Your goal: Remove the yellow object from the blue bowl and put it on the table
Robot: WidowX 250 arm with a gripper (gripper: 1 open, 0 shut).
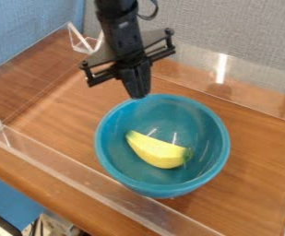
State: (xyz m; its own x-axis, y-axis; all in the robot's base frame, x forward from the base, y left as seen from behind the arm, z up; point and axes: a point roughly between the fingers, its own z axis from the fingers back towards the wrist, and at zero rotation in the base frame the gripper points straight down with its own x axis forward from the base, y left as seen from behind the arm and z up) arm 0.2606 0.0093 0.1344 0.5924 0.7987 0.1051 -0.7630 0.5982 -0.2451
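Observation:
The yellow object [156,148], a curved banana-shaped piece, lies on the bottom of the blue bowl [113,152], which stands on the reddish-brown table [53,92]. My gripper [137,91] hangs above the bowl's far rim, pointing steeply down. Its dark fingers are pressed together and nothing is between them. The gripper is clear of the yellow object and touches neither it nor the bowl.
Low clear acrylic walls [34,171] border the table on all sides, with a corner bracket [80,37] at the back left. Bare wood shows left of the bowl and behind it to the right.

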